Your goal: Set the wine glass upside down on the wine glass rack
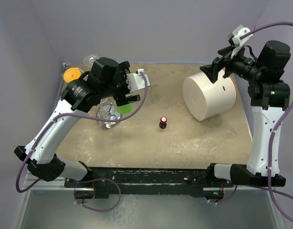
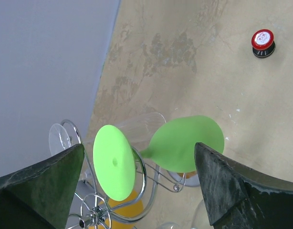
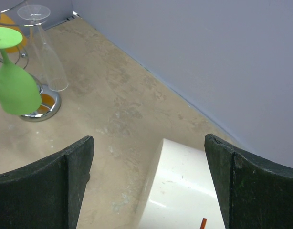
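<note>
A green wine glass (image 2: 187, 143) hangs upside down on the silver wine glass rack (image 2: 149, 183). Its foot (image 2: 114, 162) rests over a curled wire arm and its bowl points down. My left gripper (image 2: 139, 152) is open, with a finger on each side of the glass and apart from it. In the top view the left gripper (image 1: 130, 93) is above the rack (image 1: 108, 118), and the green bowl (image 1: 126, 109) shows beside it. The right wrist view shows the glass (image 3: 15, 88) above the rack's disc base (image 3: 39, 112). My right gripper (image 3: 149, 143) is open and empty, raised at the far right (image 1: 214, 71).
A clear glass (image 3: 46, 52) and an orange glass (image 3: 13, 43) also hang on the rack. A big white cylinder (image 1: 208, 98) lies on its side under the right gripper. A small red-capped bottle (image 1: 162, 122) stands mid-table. Grey walls close the back and left.
</note>
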Controlling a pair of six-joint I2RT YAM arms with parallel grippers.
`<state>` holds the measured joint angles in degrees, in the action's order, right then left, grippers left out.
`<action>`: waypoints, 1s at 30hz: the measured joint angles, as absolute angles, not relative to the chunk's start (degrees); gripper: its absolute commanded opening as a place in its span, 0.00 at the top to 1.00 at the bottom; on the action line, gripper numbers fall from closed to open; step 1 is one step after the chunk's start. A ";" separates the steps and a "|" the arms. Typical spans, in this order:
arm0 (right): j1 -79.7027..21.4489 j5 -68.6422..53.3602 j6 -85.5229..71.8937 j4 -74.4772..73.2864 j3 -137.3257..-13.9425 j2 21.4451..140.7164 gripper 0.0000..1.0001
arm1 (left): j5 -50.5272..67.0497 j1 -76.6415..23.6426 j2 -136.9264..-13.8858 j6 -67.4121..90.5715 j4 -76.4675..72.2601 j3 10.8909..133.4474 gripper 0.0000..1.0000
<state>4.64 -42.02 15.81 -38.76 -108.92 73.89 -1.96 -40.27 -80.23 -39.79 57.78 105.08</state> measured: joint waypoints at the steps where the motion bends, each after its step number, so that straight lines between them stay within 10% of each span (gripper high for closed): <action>1: 4.64 -41.58 15.92 -38.79 -108.86 73.87 0.00 | -1.80 -40.27 -80.14 -39.48 57.69 105.10 0.01; 30: 4.69 -20.05 11.88 -36.71 -109.27 81.06 0.00 | -9.96 -14.50 -73.32 -15.68 44.14 110.06 0.01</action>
